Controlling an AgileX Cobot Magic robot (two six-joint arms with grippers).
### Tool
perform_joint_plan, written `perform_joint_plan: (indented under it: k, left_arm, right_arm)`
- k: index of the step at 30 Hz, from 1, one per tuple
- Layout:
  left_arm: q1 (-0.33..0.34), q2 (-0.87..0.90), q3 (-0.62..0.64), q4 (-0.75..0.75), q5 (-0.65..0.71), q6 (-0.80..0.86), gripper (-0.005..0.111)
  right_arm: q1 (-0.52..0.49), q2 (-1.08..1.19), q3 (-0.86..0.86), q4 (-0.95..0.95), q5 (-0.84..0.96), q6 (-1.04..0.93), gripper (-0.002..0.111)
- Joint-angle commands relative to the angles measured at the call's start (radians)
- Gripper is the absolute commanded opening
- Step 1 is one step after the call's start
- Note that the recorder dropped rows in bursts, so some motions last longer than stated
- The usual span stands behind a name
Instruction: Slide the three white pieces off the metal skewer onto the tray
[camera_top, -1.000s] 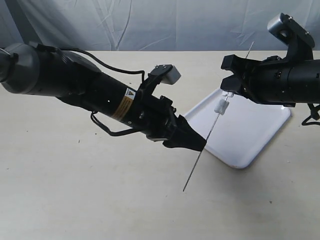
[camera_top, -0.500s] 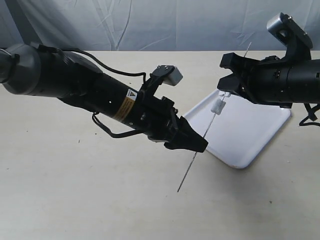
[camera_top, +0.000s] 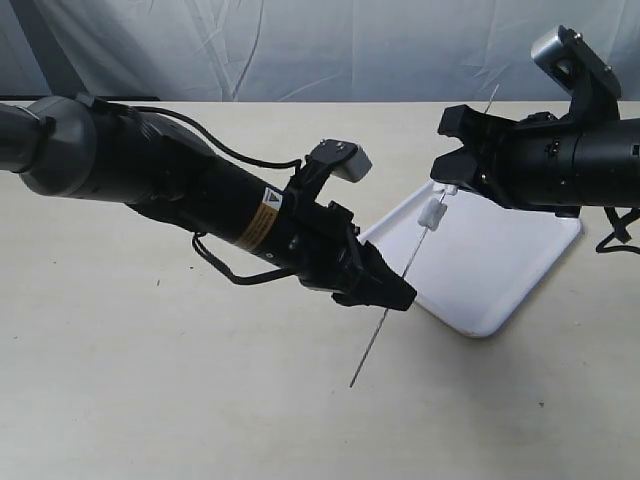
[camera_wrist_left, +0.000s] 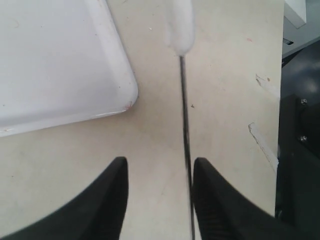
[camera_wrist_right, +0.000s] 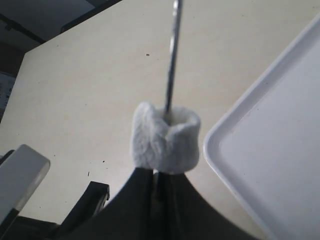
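left gripper (camera_wrist_left: 160, 167): wide, metal skewer (camera_wrist_left: 184, 110) running beside one finger
right gripper (camera_wrist_right: 159, 176): clamped on metal skewer, white pieces (camera_wrist_right: 166, 137) touching its tips

a: what are you looking at underneath?
b: you've got a pale beige table (camera_top: 150, 400), matte, filling the exterior view from three round to nine o'clock.
a: and behind it?
b: a creased grey-white cloth (camera_top: 300, 45) hangs at twelve o'clock. you'll spot a small dark speck (camera_top: 157, 283) on the table toward nine o'clock.
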Motion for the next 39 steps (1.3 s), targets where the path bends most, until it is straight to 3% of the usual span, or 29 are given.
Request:
perform_joint_plan:
  k: [1, 5, 6, 15, 22, 24, 33, 39]
  left_arm:
    - [-0.003, 0.0, -0.002, -0.004, 0.005, 0.003, 0.035]
    - [-0.001, 0.0, -0.002, -0.004, 0.005, 0.006, 0.001]
    - [-0.001, 0.0, -0.002, -0.004, 0.005, 0.012, 0.0]
    - [-0.001, 0.0, -0.002, -0.004, 0.007, 0.012, 0.0]
    - [-0.001, 0.0, -0.002, -0.004, 0.011, 0.012, 0.0]
    - [-0.001, 0.0, -0.002, -0.004, 0.013, 0.012, 0.0]
    - [-0.001, 0.0, -0.002, -0.004, 0.016, 0.008, 0.0]
    - [-0.001, -0.004, -0.002, -0.004, 0.018, 0.008, 0.0]
  right_arm:
    - [0.004, 0.0, -0.004, 0.002, 0.005, -0.008, 0.0]
    - [0.004, 0.0, -0.004, 0.0, 0.005, -0.008, 0.0]
    - [0.004, 0.0, -0.004, 0.0, 0.005, -0.008, 0.0]
    - [0.004, 0.0, -0.004, -0.002, -0.001, -0.019, 0.001]
    - [0.004, 0.0, -0.004, -0.015, -0.008, -0.026, 0.037]
    - [0.004, 0.0, -0.004, -0.015, -0.004, -0.026, 0.043]
    - [0.002, -0.119, -0.004, -0.015, -0.159, -0.026, 0.045]
    - [0.002, -0.153, -0.004, -0.018, -0.148, 0.031, 0.045]
